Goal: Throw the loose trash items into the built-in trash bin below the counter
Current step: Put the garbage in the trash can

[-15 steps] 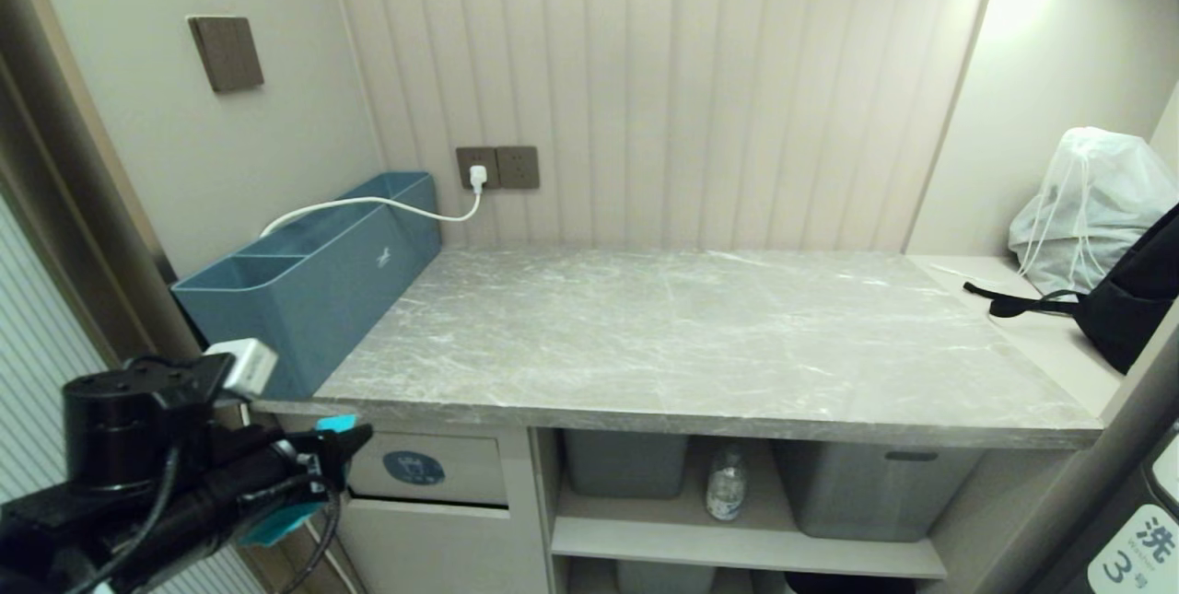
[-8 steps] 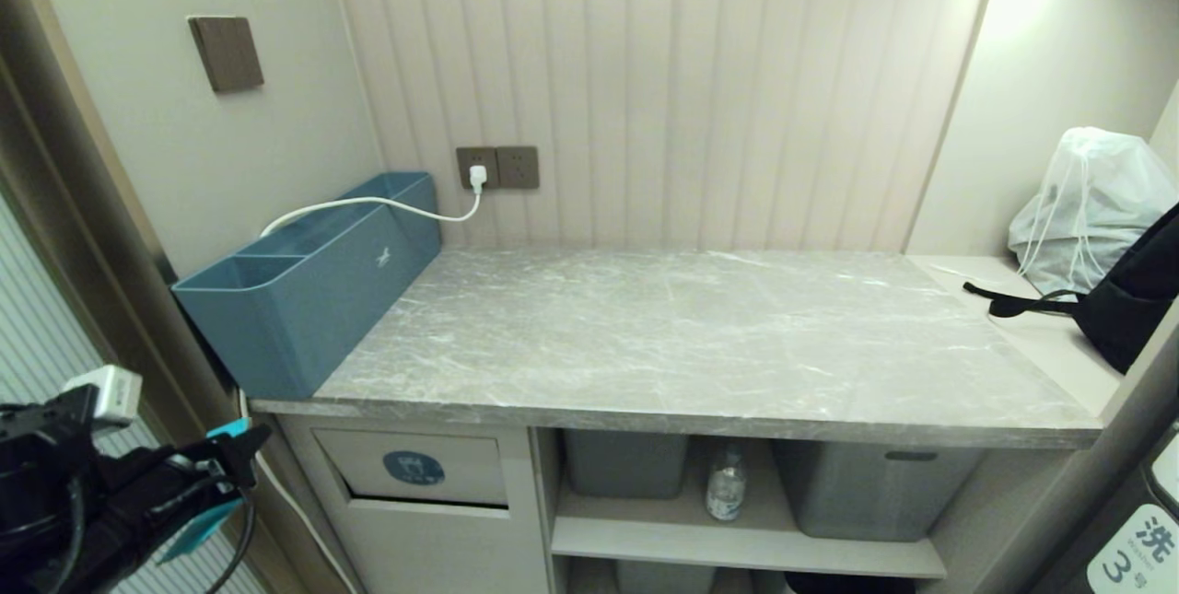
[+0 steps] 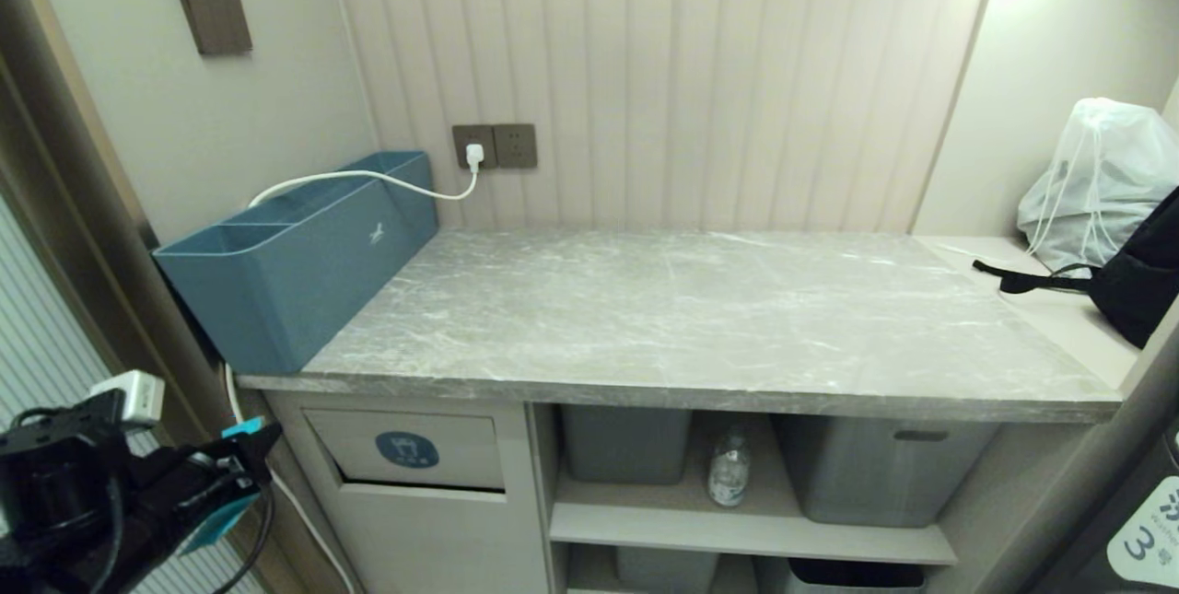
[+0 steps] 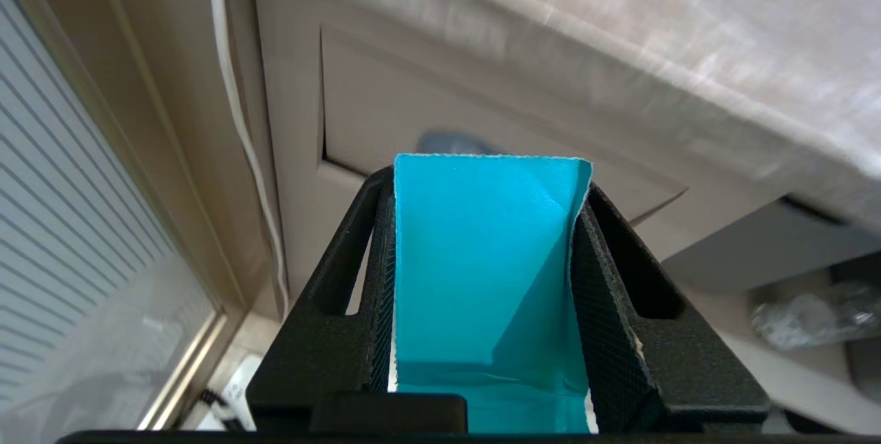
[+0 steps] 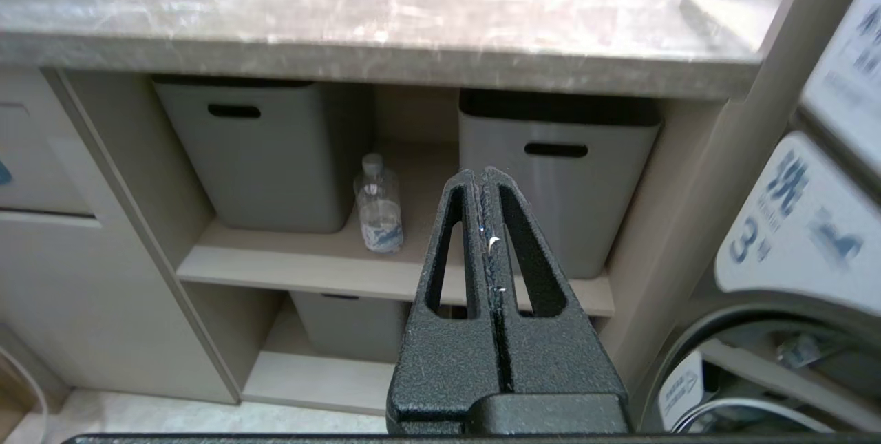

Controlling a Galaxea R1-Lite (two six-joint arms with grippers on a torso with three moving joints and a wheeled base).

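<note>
A: So, nearest to us, what does the left gripper (image 3: 241, 456) do?

B: It is low at the left, in front of the cabinet corner, and its fingers (image 4: 344, 272) are pressed on the turquoise strip (image 4: 482, 272) from both sides. The strip stands up between them.

A: And the right gripper (image 5: 486, 179)?

B: Its two fingers lie together with nothing between. It hangs before the open shelves.

A: Where is the trash bin flap (image 3: 405, 449)?

B: Just beyond the left gripper, under the counter (image 3: 700, 318) edge, with the round blue sticker (image 3: 406, 449) on it. The gripper does not touch it.

A: And the water bottle (image 3: 729, 470)?

B: It stands upright on the shelf, between two grey tubs (image 3: 626, 442).

A: Farther back?

B: On the counter at the left lies a long teal box (image 3: 295, 262), and a white cable (image 3: 368, 178) goes over it to the wall socket (image 3: 495, 145). At the far right is a white bag (image 3: 1101, 180).
</note>
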